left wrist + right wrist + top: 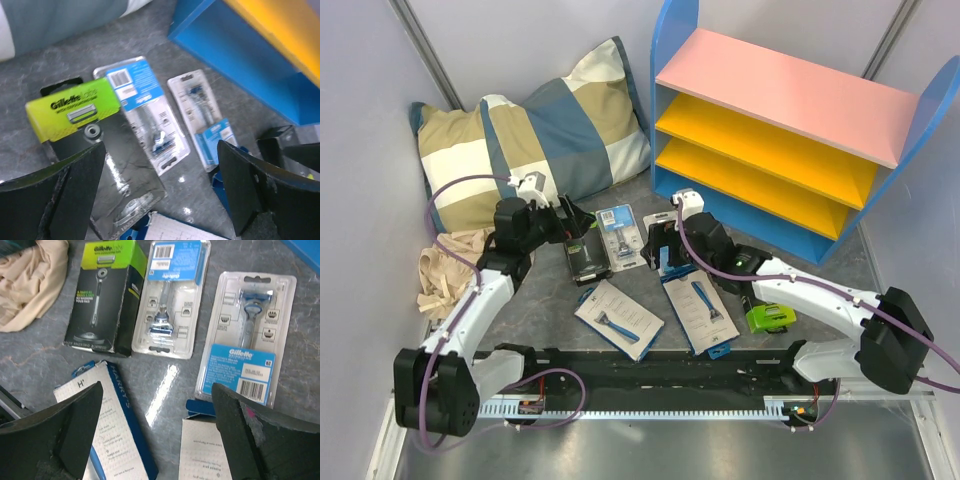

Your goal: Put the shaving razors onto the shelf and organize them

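Left tool (159, 150): stands fully spread, grips nothing. Right tool (156, 390): likewise spread wide, grips nothing, hangs over the packs on the tabletop (30, 360).

Top view:
- Shows the whole shelf (775, 90), ahead and to the right of both tools.
- Shows a second lime box (770, 318) beside the right arm, behind its tool and outside both wrist views.
- Shows a pillow (535, 130) beyond the left tool.

Right wrist view only, print and orientation legible:
- Black-and-lime box (102, 300): ahead-left of the tool, long axis running away from it, lime end farthest.
- First blister pack (170, 295): hard against that box's right side and parallel, blue card far, razor head toward the tool.
- Second blister pack (247, 335): ahead-right, apart from the first, slightly tilted and reversed, with razor head far and blue card near.
- Left white box (107, 430) and right white box (205, 450): beneath the fingers, near ends cut by the frame.
- Cloth (27, 280): far left.

Left wrist view: blurred. Repeats the lime-topped box and both blister packs below the tool, and adds the shelf's blue base ahead-right and part of the pillow ahead-left.
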